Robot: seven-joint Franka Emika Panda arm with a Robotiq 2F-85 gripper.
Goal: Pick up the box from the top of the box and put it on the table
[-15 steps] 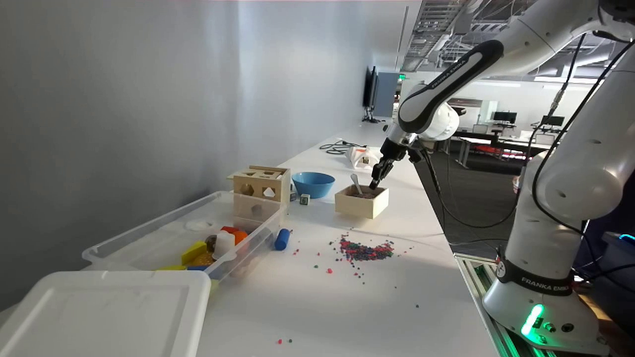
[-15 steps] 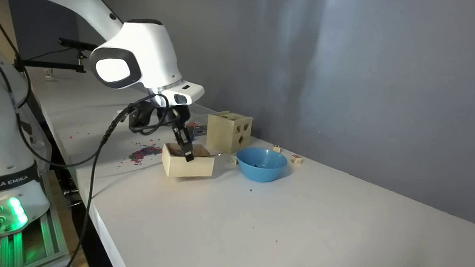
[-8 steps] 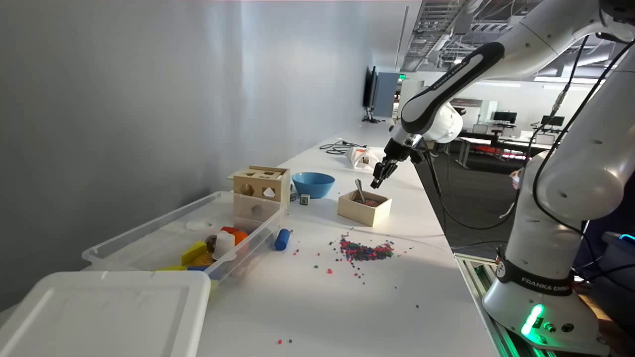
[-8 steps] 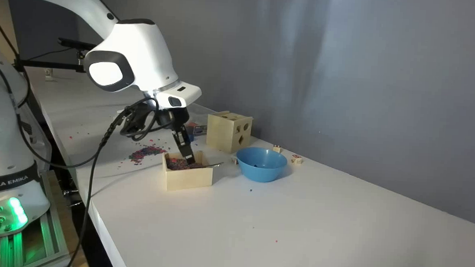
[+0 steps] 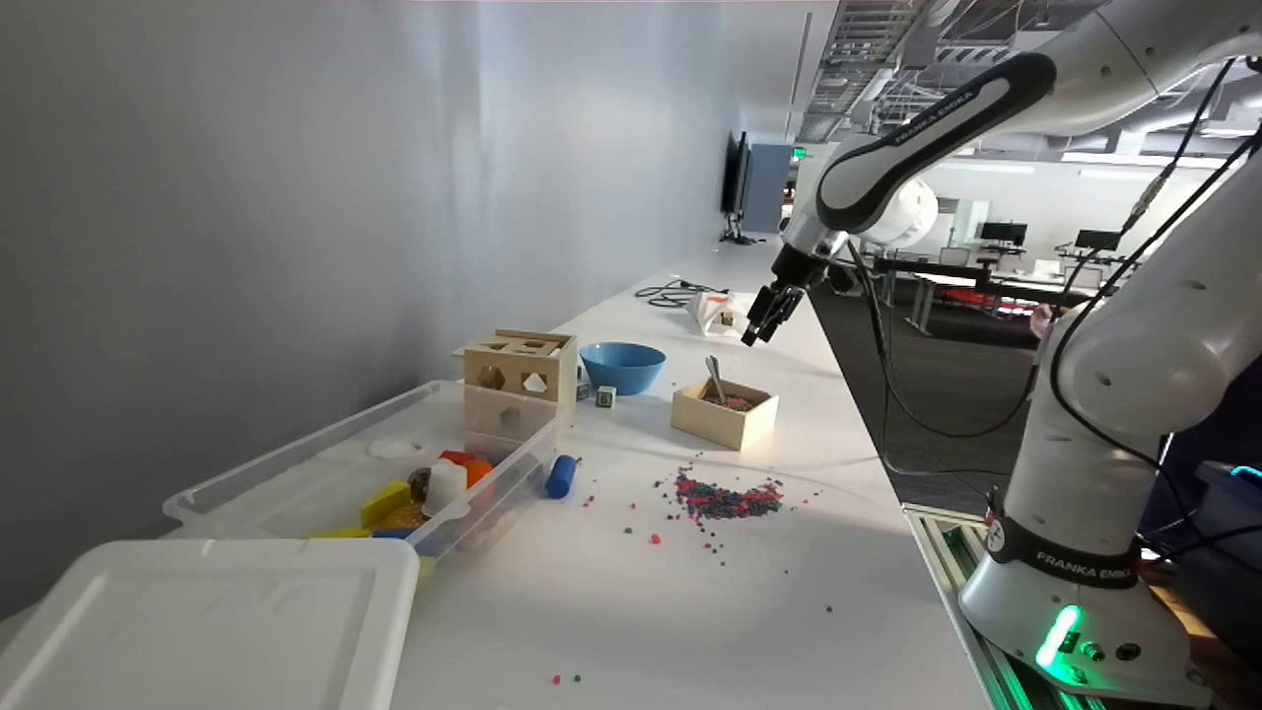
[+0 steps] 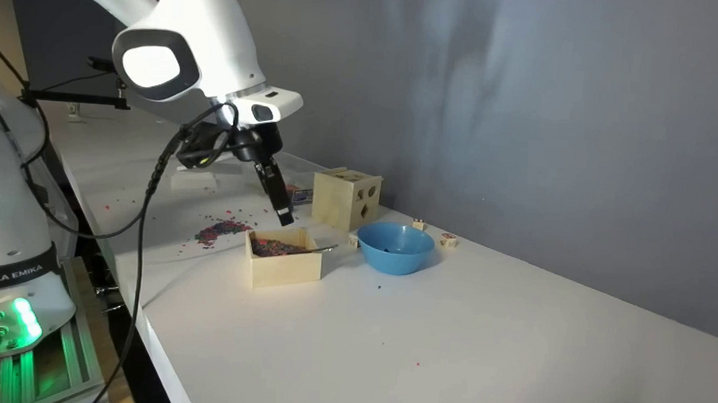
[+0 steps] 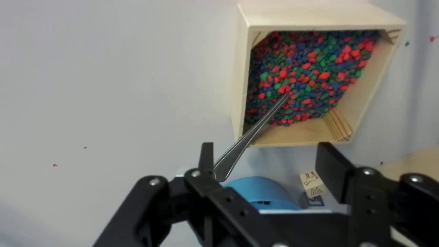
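Note:
A small open wooden box (image 5: 715, 419) rests on the table (image 5: 631, 592), holding red, green and blue pebbles (image 7: 301, 75). A metal spoon (image 7: 236, 151) leans out over its rim. Farther back stands a larger wooden box with cut-out shapes (image 6: 337, 201), apart from the small one. My gripper (image 7: 265, 145) is open in the wrist view, its fingers wide apart with nothing held. The spoon's handle end appears close by the left finger there, but the gripper (image 6: 285, 221) hangs above the small box in both exterior views.
A blue bowl (image 6: 395, 255) and several letter blocks (image 5: 605, 396) stand near the wooden boxes. Pebbles (image 5: 725, 501) lie spilled on the table. A clear plastic bin (image 5: 237, 485) with toys, its lid (image 5: 217, 626) and a blue cylinder (image 5: 561, 475) are in an exterior view.
The small box was in the gripper, raised off the table a second ago. It has come down onto the table, the gripper has opened, let go and moved up away from it.

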